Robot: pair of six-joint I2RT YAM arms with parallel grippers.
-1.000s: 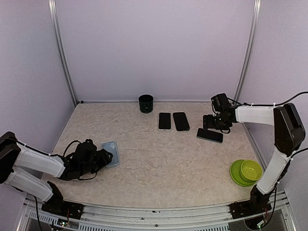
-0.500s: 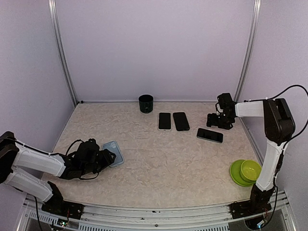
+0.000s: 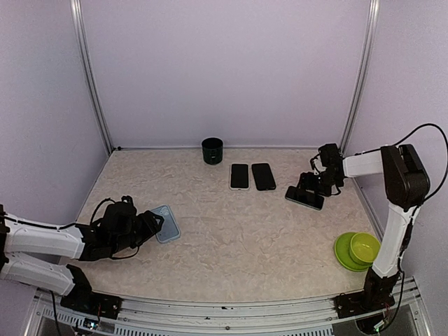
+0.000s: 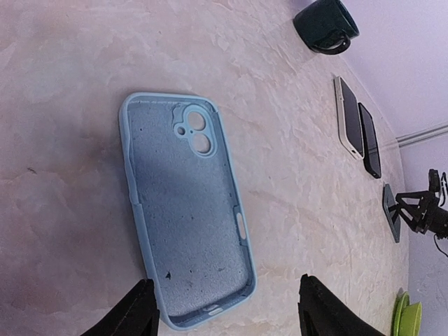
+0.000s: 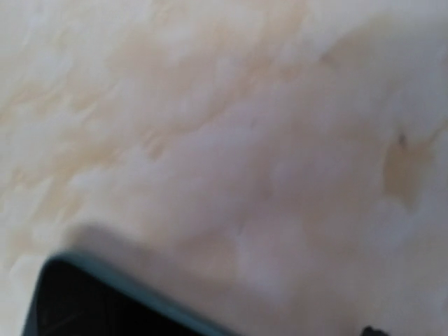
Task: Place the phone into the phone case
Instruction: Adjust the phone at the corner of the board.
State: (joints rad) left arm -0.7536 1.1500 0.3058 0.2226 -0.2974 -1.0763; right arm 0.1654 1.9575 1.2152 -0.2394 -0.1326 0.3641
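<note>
The light blue phone case [image 3: 168, 225] lies open side up at the front left; in the left wrist view [image 4: 185, 210] its near end lies between my fingertips. My left gripper [image 3: 150, 223] is open, low over the table, its fingers [image 4: 136, 313] on either side of the case end without touching it. A dark phone [image 3: 303, 198] lies at the right; its corner shows blurred in the right wrist view [image 5: 105, 301]. My right gripper [image 3: 311, 184] hangs close over the phone's far edge, apparently open and holding nothing.
Two more phones [image 3: 239, 176] [image 3: 263, 176] lie side by side at the middle back. A dark green cup [image 3: 212, 150] stands near the back wall. A green bowl on a green plate [image 3: 357, 250] sits at the front right.
My right gripper has come down and toward the front from behind the phone onto its far edge. My left gripper has risen a little and the case has shifted slightly to the right.
</note>
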